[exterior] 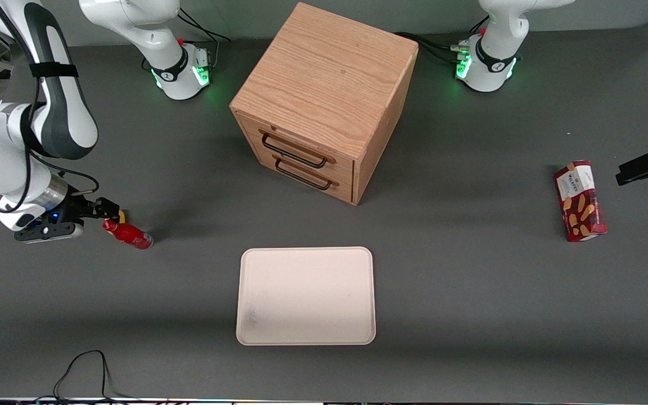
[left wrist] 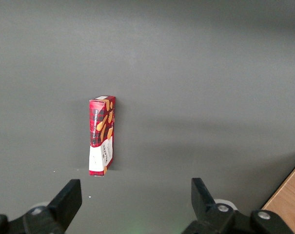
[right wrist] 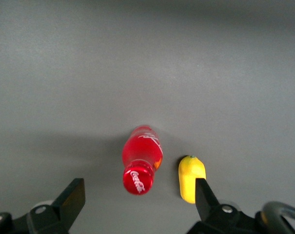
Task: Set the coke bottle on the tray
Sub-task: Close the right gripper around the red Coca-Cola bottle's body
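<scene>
A dark grey table (exterior: 470,292) fills the scene, matte and evenly lit. The tray (exterior: 306,296), pale cream with rounded corners and a low rim, lies flat on it, nearer the front camera than the wooden drawer cabinet (exterior: 324,101), whose two drawers carry dark handles. Toward the working arm's end of the table the coke bottle (exterior: 128,233) stands upright on the grey surface, well apart from the tray, its red cap turned toward the gripper (exterior: 104,214). The gripper hangs well above that cap end; in the right wrist view its fingers (right wrist: 71,197) stand spread wide, with the bottle (right wrist: 141,160) showing in the span between them and untouched by either. A small yellow lump (right wrist: 191,178) sits just beside the bottle, though whether it and a fingertip actually touch is hard to judge from this angle; in the front view only a sliver of it (exterior: 122,215) shows past the fingers. Toward the parked arm's end lies a red biscuit box (exterior: 580,201), well apart from everything else.
</scene>
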